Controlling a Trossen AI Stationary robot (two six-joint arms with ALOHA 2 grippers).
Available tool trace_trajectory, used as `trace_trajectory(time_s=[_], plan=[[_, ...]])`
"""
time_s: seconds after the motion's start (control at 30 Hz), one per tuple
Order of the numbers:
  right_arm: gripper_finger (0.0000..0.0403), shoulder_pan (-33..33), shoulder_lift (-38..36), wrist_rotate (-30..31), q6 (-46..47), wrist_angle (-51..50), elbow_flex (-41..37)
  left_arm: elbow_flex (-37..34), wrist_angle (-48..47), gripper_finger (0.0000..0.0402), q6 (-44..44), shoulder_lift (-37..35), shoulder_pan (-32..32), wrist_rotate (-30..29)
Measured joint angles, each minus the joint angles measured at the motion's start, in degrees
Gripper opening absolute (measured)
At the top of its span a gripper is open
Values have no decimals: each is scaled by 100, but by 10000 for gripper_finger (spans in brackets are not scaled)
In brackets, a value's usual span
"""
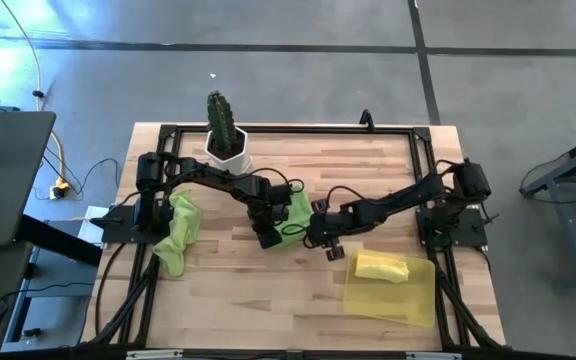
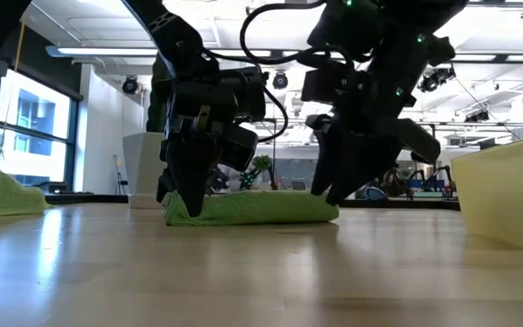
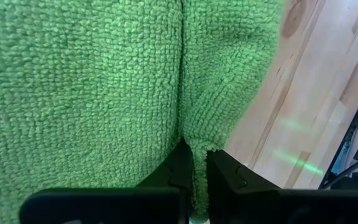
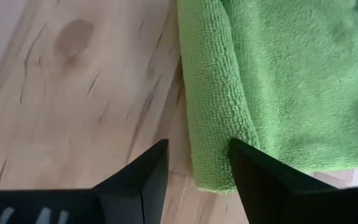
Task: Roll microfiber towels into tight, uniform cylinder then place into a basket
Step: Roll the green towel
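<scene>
overhead cam, table-level cam, 2 wrist close-ups

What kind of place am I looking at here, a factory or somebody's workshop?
Probably a robotics lab or test hall, not a home: a wooden table in a black frame stands on bare concrete floor, ceiling strip lights run overhead, and a laptop sits beside it.

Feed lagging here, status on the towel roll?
Left pincer shut on green towel edge mid-table. Right pincer open at its rolled edge. Yellow towel in basket. Nothing in the way.
</scene>
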Motion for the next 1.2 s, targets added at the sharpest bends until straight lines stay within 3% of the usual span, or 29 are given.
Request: trace_trajectory(time_s=[0.47,0.67,0.8,1.0,1.2], plan=[[163,-482,488,-269,-491,409,13,-1,4,12,-67,-1,0,8],[158,-580,599,-453,-456,336,22,51,-26,12,-64,6,5,303],[120,-588,608,-477,-442,295,22,220,-139,14,-49,-52,-50,132],[20,-599,643,-474,-297,253,22,376,-414,43,59,-415,-86,-320],[11,-605,649,-499,-145,217,20,369,-1252,78,257,-865,-293,-1140]])
